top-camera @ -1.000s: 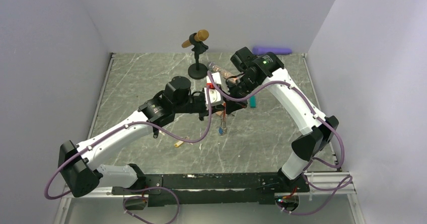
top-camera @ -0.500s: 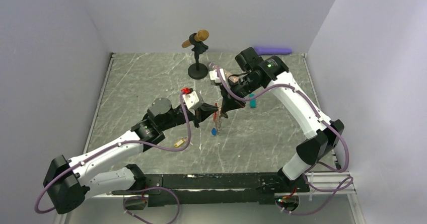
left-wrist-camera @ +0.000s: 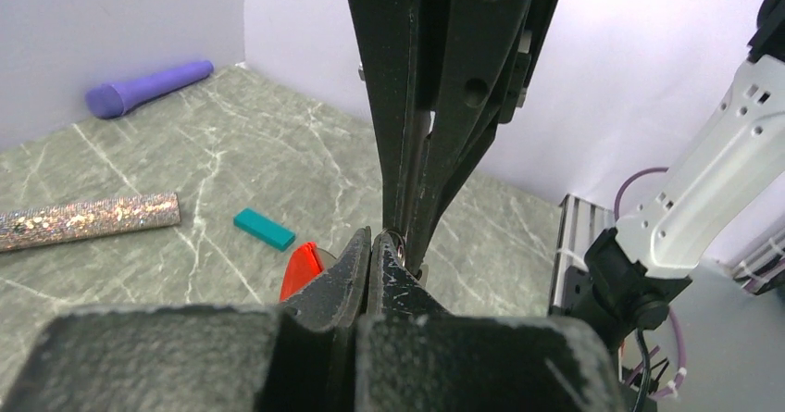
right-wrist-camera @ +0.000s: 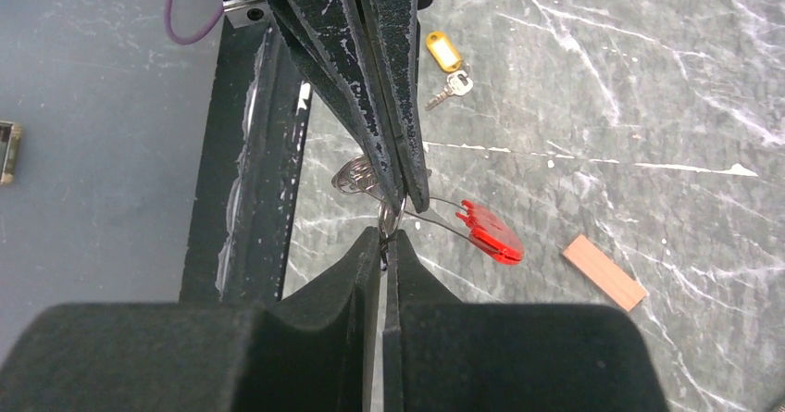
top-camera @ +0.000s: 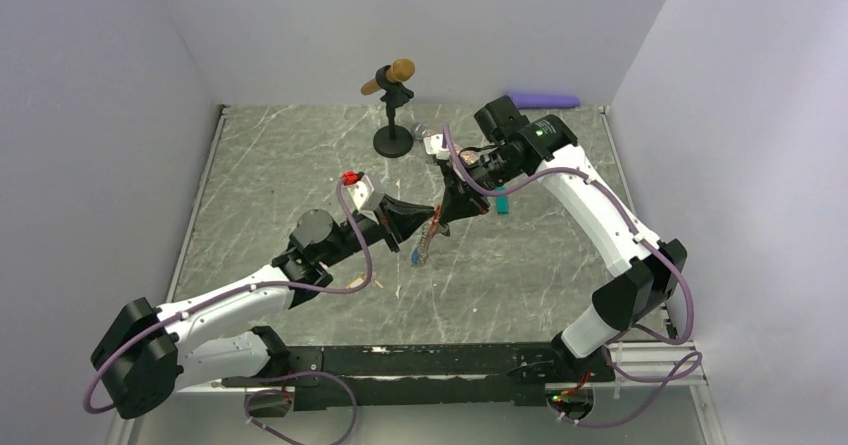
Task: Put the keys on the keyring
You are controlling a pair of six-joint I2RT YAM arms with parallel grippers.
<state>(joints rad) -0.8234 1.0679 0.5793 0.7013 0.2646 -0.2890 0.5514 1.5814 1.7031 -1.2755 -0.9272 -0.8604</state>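
High above the grey marbled table [top-camera: 270, 175], the left gripper [left-wrist-camera: 372, 247] is holding its two black fingers pressed flat together, and their tips are pinching the small silvery metal ring of the keyring [right-wrist-camera: 389, 216]. Meeting it tip to tip, the right gripper [right-wrist-camera: 384, 245] is showing only a hairline slit between its own black fingers; the ring's edge is sitting right at that slit, but I cannot tell whether those fingers are gripping it. From the ring a thin wire is running to the keyring's red curved clip [right-wrist-camera: 489, 230], which is hanging in the air just beside the two sets of fingertips. A silver key head [right-wrist-camera: 356, 176] is hanging at the ring on the other side. In the overhead view a short silvery strand is dangling below the meeting point, with a blue-tagged key [top-camera: 415, 257] at its lower end. Further out, a yellow-tagged key [right-wrist-camera: 446, 56] is lying flat on the table, near the left arm's forearm. A tan wooden block [right-wrist-camera: 604, 271] is lying on the table beyond the red clip. A teal block [left-wrist-camera: 264, 229], a glittery speckled tube [left-wrist-camera: 88, 219] and a purple cylinder [left-wrist-camera: 148, 86] are lying well apart towards the far wall.
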